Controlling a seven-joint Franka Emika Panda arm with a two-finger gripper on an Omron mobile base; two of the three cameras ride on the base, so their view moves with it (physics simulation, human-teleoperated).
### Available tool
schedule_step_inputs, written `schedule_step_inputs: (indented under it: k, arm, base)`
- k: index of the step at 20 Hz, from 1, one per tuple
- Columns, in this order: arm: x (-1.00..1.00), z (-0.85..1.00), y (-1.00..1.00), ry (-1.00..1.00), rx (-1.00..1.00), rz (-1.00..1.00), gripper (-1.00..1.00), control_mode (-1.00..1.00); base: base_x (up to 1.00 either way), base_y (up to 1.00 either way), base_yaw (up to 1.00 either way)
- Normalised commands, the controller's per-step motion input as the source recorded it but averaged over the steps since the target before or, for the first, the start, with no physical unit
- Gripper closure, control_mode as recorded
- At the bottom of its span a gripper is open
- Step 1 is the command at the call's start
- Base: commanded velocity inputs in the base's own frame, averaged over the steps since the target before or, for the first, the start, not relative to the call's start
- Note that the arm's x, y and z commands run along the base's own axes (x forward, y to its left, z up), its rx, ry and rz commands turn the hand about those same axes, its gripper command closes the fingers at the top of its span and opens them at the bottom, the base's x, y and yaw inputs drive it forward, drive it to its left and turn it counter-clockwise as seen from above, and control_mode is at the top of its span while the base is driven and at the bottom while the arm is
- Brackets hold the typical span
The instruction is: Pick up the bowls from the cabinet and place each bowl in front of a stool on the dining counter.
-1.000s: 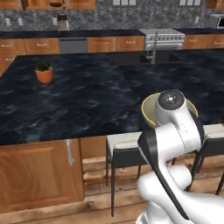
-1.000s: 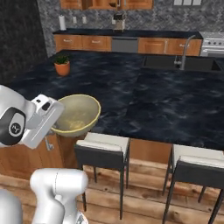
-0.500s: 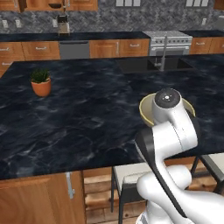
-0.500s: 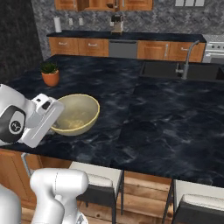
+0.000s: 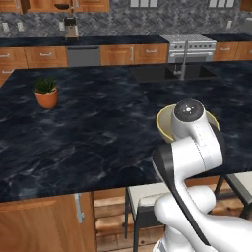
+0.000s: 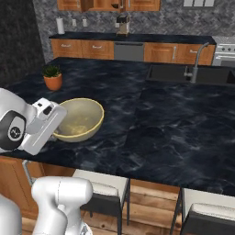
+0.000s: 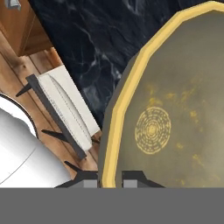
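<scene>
The pale beige-olive bowl (image 6: 81,118) hangs low over the near edge of the black marble dining counter (image 6: 156,119), tipped slightly; I cannot tell whether it touches the top. My gripper (image 7: 109,180) is shut on its yellowish rim, one finger inside and one outside. From the right base view the gripper (image 6: 58,130) meets the bowl's left rim. In the left base view my arm hides most of the bowl (image 5: 164,124). A cream-seated stool (image 7: 65,114) stands just below the bowl, also seen as the stool (image 6: 102,189). The reddish wall cabinet (image 6: 137,4) is at the far wall.
A terracotta plant pot (image 5: 47,94) sits on the counter's left part. A sink with a tap (image 6: 195,69) is set into the far side. Another stool (image 6: 206,216) stands to the right. Drawer units and a stove (image 5: 189,47) line the back wall.
The whole scene has shifted: the base has driven closer to the counter, so the stools have slid lower in view. The bowl stays held in my gripper, over the counter's edge.
</scene>
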Motion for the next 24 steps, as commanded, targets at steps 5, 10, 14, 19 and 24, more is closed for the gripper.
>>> schedule_step_inputs:
  k: [5, 10, 14, 19, 24]
  arm:
    - [0.09, -0.02, 0.00, 0.00, 0.00, 0.00, 1.00, -1.00]
    - [0.45, -0.13, 0.00, 0.00, 0.04, 0.00, 1.00, -1.00]
    - [0.73, -0.17, 0.00, 0.01, 0.06, -0.02, 1.00, -1.00]
    - [0.50, -0.29, -0.05, 0.10, 0.00, -0.07, 1.00, -1.00]
    - [0.17, -0.59, -0.08, 0.14, -0.02, -0.02, 1.00, -1.00]
  base:
    - [0.04, 0.00, 0.00]
    - [0.00, 0.00, 0.00]
    - [0.00, 0.00, 0.00]
    - [0.00, 0.00, 0.00]
    - [0.00, 0.00, 0.00]
